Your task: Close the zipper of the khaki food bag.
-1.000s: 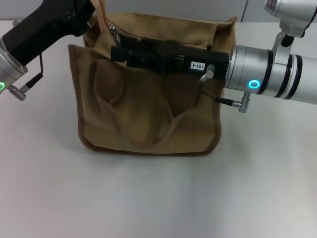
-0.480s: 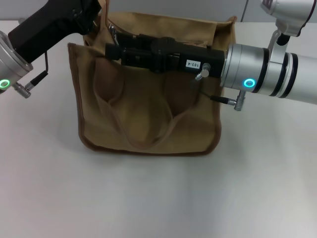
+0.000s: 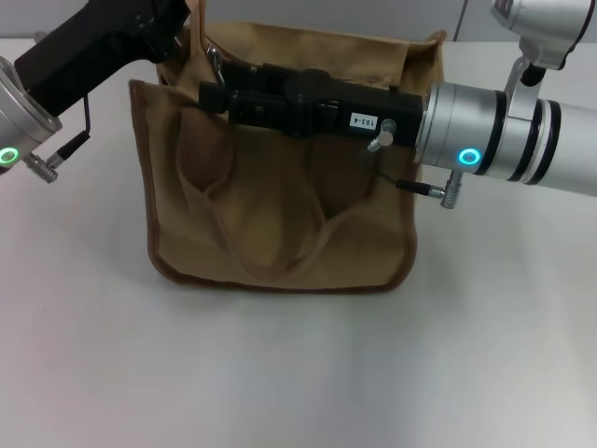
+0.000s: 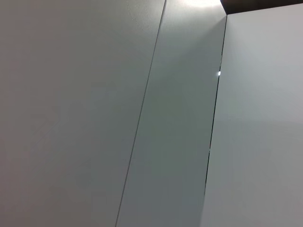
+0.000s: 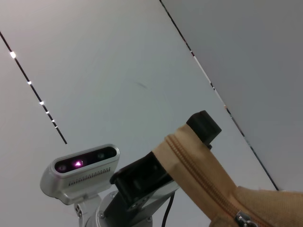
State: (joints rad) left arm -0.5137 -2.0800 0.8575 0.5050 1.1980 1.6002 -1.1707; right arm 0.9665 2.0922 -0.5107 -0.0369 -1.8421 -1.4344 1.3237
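The khaki food bag (image 3: 280, 177) is stood upright on the white table (image 3: 298, 373), its front pocket and loop handle turned toward the robot, so that its top edge is presented to both arms. At the bag's top left corner the left gripper (image 3: 177, 23) is placed, with a strip of tan fabric seen rising beside it; the corner appears to be held there so that the track is kept taut, with the jaws nearly closed. The right gripper (image 3: 219, 93) is laid horizontally across the upper part of the bag, its tip brought close to that same left corner, where a small metal piece is glimpsed. In the right wrist view the zipper (image 5: 203, 177) is shown as a tan tape lifted into the air and seemingly pinched at its end by the other arm's black fingers (image 5: 203, 125), with the silver pull tab (image 5: 245, 219) at the picture's lower edge. Whether the tab is gripped by the right jaws cannot be told. The closing stroke is judged not to have begun.
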